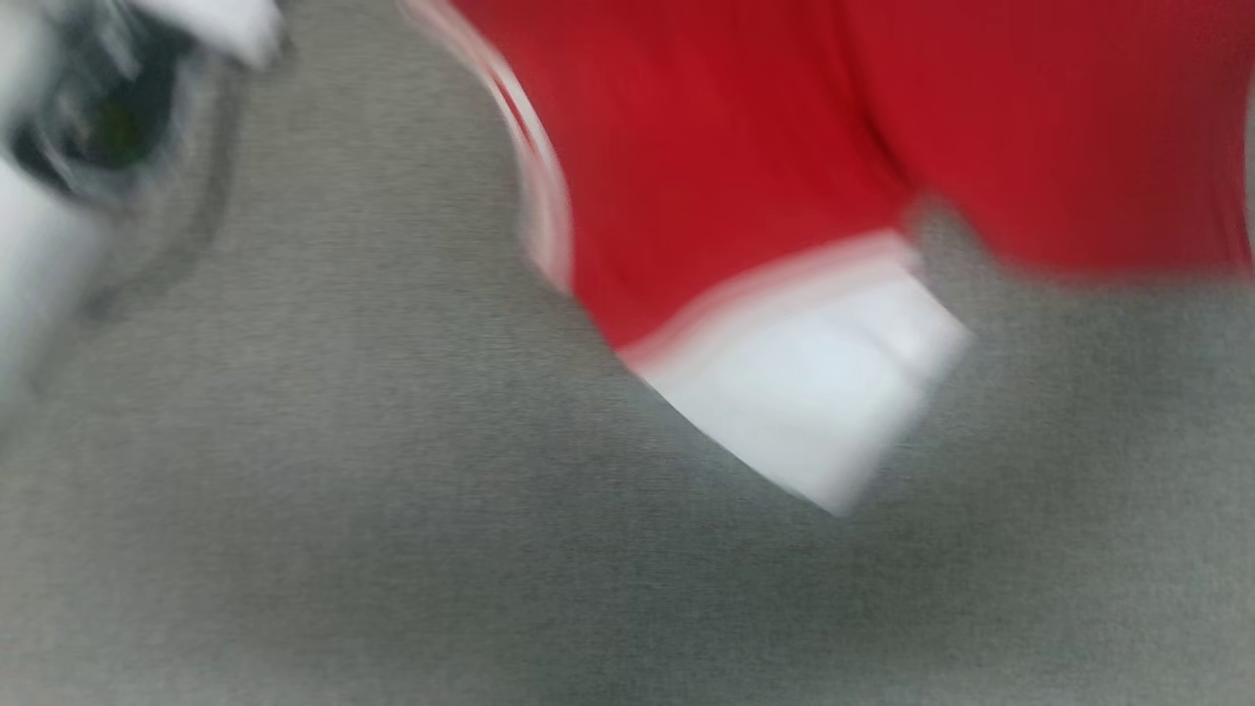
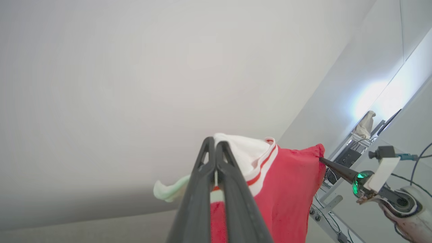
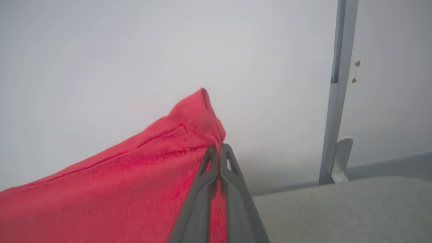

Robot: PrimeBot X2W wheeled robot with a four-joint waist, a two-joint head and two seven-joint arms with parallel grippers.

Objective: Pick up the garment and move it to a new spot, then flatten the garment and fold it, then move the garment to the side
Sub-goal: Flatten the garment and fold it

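1. Presently both end effectors are clamped shut on the red sports jersey [image 2: 290,189], which hangs in the air above the grey worktop [image 1: 294,490]. The left end effector [image 2: 215,141] grips it at the white-and-red striped trim [image 2: 261,167], lower centre of the left wrist view. The right end effector [image 3: 219,146] grips a red corner at the centre of the right wrist view.
2. Slipping is the first risk. Each end effector holds only a small pinch of cloth, and the right one bites close to the very edge of its corner. If the hanging weight drags on that pinch, the corner could slide out and one side of the jersey would drop.
3. The two holds do not look matched, one being at the trim and one at a plain red corner. In the head view the white sleeve [image 1: 804,392] dangles lowest, near the middle of the frame. Lowered like this, the sleeve would probably touch the worktop first and fold under the body, making the flattening harder.
4. Snagging is possible. At the right edge of the left wrist view, cables [image 2: 418,158] and a metal frame [image 2: 324,206] sit close behind the right arm, and a wide swing that way could catch them.
5. The head view is smeared, so the jersey's lettering and the worktop's edges cannot be made out. A placement judged from it could leave cloth hanging over an edge.
6. Spreading the arms too hard to tauten the cloth could strain the trim's stitching or tear a pinch loose.
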